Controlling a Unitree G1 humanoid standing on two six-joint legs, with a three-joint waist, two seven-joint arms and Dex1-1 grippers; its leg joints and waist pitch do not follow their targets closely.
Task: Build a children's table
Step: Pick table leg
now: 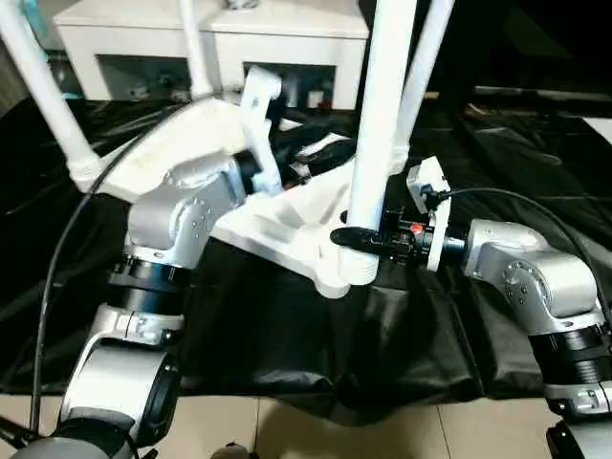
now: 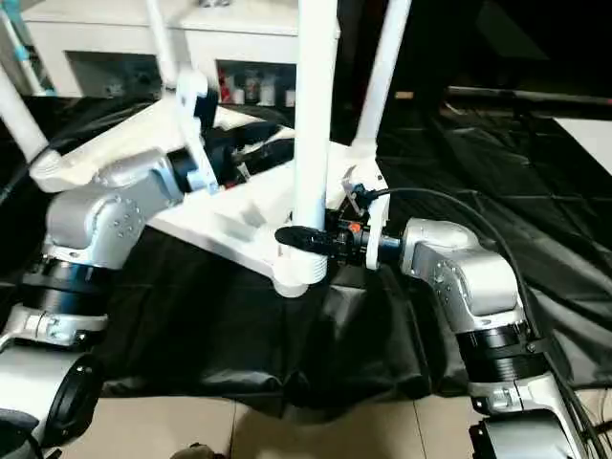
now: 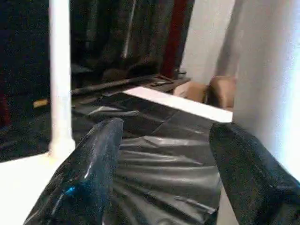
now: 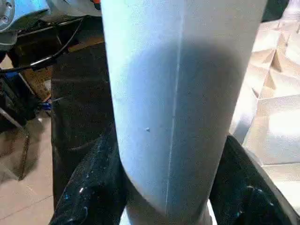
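Black-draped surface [image 1: 287, 335] under our upturned tabletop [image 1: 287, 225], right end effector [image 1: 359, 239] clamps the near leg [image 1: 378, 124], left end effector [image 3: 164, 178] gapes empty.

Upturned on the cloth-draped table [image 1: 287, 354], the tabletop [image 1: 287, 225], with three legs rising from its corner sockets and the nearest leg [image 1: 378, 134] held at the front corner, not yet in the socket: second leg [image 1: 426, 57] just behind and right of it, third leg [image 1: 196, 48] at the far corner, fourth leg [image 1: 43, 91] at the left corner. Right of the nearest leg, right gripper [image 1: 359, 239], fingers on either side of its base (just above the socket); left of that leg, over the tabletop's middle, left gripper [image 3: 164, 164], apart from every leg. Behind the tabletop, past the draped table, a cabinet [image 1: 220, 33].
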